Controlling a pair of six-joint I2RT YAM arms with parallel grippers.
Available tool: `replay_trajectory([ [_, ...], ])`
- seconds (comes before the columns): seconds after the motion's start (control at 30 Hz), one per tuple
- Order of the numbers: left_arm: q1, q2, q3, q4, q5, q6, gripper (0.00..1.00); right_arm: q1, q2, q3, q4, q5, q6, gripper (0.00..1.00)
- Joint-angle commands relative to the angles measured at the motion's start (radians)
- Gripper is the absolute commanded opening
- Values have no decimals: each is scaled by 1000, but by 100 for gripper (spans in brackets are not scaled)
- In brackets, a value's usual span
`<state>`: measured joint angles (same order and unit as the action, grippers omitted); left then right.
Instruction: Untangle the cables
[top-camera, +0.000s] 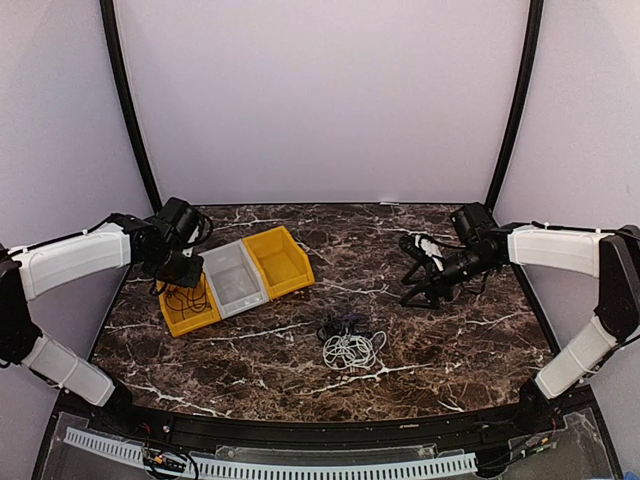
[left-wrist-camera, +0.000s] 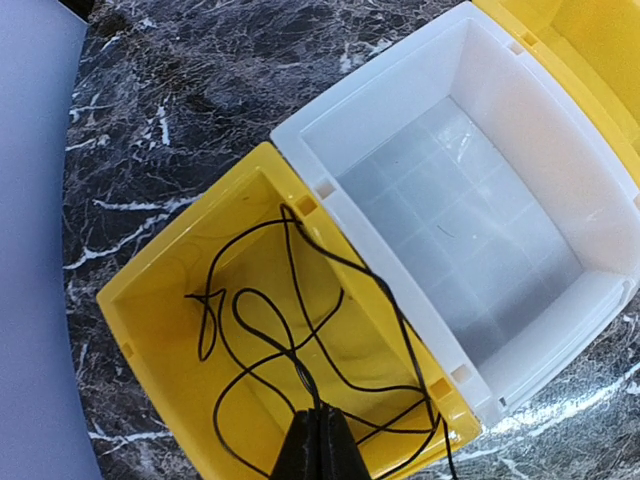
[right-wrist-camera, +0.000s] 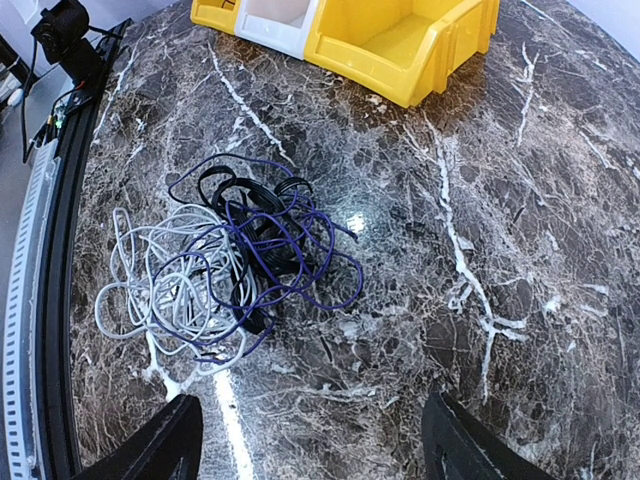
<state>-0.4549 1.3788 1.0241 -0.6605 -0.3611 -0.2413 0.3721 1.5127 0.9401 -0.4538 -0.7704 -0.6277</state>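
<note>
Cables, two groups. One thin black cable (left-wrist-camera: 288, 250) lies in loose loops inside the left yellow plastic bin (left-wrist-camera: 185, 225). One strand rides over the rim next to the white translucent bin (left-wrist-camera: 390, 85). The rest sit in a small tangle (right-wrist-camera: 230, 260) on the dark marbled worktop (right-wrist-camera: 520, 200), well apart from the bins: a white cord (right-wrist-camera: 150, 280), a purple cord (right-wrist-camera: 320, 250) and a black cord (right-wrist-camera: 250, 200), looped through one another.

Left tool (left-wrist-camera: 322, 420): fingers pressed together above the bin rim. The black strands converge at its tips, so it appears to pinch the thin black cable.

Right tool (right-wrist-camera: 315, 440): fingers spread wide with nothing between them, hanging over bare worktop to the right of the tangle.

Handling, judged:
- The cords look light, limp and springy, so a pull on one strand would likely drag the whole clump across the smooth stone.
- The purple cord lies on top with open outer loops. The free loop on the side away from the white cord seems the cleanest place to take hold.
- The white cord is coiled tight and sits partly under the purple one, so it is better left until later.
- The other tool may need to pin the clump down.
- Plug ends cannot be made out.

Risk: a fast pull could tighten the crossings into knots.
</note>
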Motion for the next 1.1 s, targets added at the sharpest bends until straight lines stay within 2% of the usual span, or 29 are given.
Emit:
replay_trajectory([
  [0.0,5,19,-63,130,83,-33,0,-4,10,9,-2,-12,-13,77],
  [0.3,5,82,-121,169,78,-93,0,-4,22,12,-7,-12,-17,77],
  [0.5,7,68,-142,183,67,-111,1,-4,23,14,-12,-15,-22,77],
  [0.63,8,45,-134,152,38,-107,11,-4,20,13,-16,-15,-23,77],
  [0.9,21,-56,-106,94,0,-85,39,-4,14,14,-18,-18,-27,78],
  [1.07,21,-134,-69,44,34,-96,47,-4,12,11,-19,-21,-27,78],
])
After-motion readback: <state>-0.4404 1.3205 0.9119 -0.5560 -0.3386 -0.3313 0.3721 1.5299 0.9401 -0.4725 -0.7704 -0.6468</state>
